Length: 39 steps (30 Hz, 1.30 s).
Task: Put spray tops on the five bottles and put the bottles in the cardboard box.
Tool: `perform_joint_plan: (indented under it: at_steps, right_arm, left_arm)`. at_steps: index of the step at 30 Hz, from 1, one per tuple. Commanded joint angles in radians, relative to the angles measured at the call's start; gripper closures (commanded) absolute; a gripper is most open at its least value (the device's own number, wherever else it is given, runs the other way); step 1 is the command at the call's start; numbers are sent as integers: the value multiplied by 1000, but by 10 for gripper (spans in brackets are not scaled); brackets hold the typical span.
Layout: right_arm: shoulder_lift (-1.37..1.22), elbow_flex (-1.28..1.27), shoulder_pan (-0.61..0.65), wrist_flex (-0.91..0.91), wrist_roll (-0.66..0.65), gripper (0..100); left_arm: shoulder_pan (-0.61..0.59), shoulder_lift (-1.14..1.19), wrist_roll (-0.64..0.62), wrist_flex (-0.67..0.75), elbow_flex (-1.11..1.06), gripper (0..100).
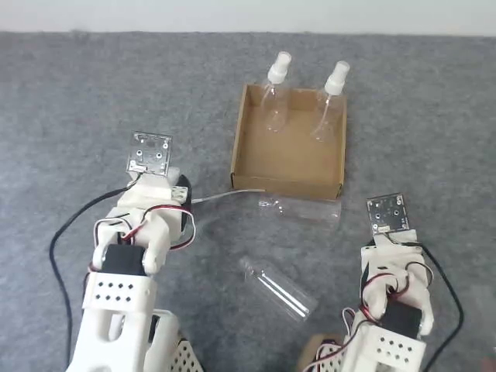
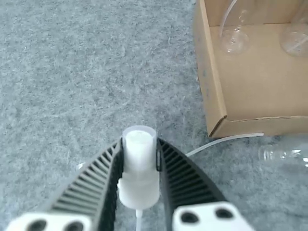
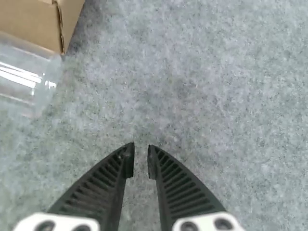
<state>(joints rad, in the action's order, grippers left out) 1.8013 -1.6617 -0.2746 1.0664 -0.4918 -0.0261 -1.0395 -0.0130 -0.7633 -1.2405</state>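
Observation:
My left gripper [image 2: 139, 142] is shut on a white spray top [image 2: 138, 168], held upright between the pads well above the carpet. Another top's thin dip tube [image 1: 232, 194] trails toward the cardboard box [image 1: 288, 167]. Two capped bottles [image 1: 275, 97] [image 1: 329, 105] stand in the box's far part. A clear uncapped bottle [image 1: 302, 209] lies along the box's near wall, its neck [image 2: 284, 154] close to the tube's end. Another uncapped bottle [image 1: 277, 288] lies nearer, between the arms. My right gripper [image 3: 140, 154] hovers over bare carpet, shut and holding nothing, beside the base of the bottle by the box [image 3: 26, 79].
Grey carpet covers the whole table. The left arm [image 1: 147, 225] stands left of the box, the right arm [image 1: 387, 232] below the box's right corner [image 3: 38, 24]. Black cables loop beside both arm bases.

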Motion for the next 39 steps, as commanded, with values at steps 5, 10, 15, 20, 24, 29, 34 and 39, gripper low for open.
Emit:
perform_joint_plan:
  at_steps: [5, 10, 15, 20, 24, 29, 34, 39]
  right_arm:
    - [-1, -21, -1, -19, 9, 991]
    - [-1, -21, -1, -19, 9, 991]
    - [-1, -21, -1, -19, 9, 991]
    - [-1, -21, -1, -19, 9, 991]
    - [-1, -21, -1, -19, 9, 991]
    - [-1, -21, -1, -19, 9, 991]
    - [-1, -21, -1, -19, 9, 991]
    - [-1, -21, -1, -19, 9, 991]
  left_arm:
    - [-6, -29, 2, 25, 12, 989]
    - [-6, -29, 2, 25, 12, 989]
    - [-2, -29, 2, 25, 12, 989]
    - [-6, -31, 2, 25, 10, 989]
    - [-6, -31, 2, 25, 7, 989]
    - [-6, -31, 2, 25, 7, 989]
    - [-5, -31, 2, 25, 5, 989]
    - [2, -31, 2, 55, -15, 989]
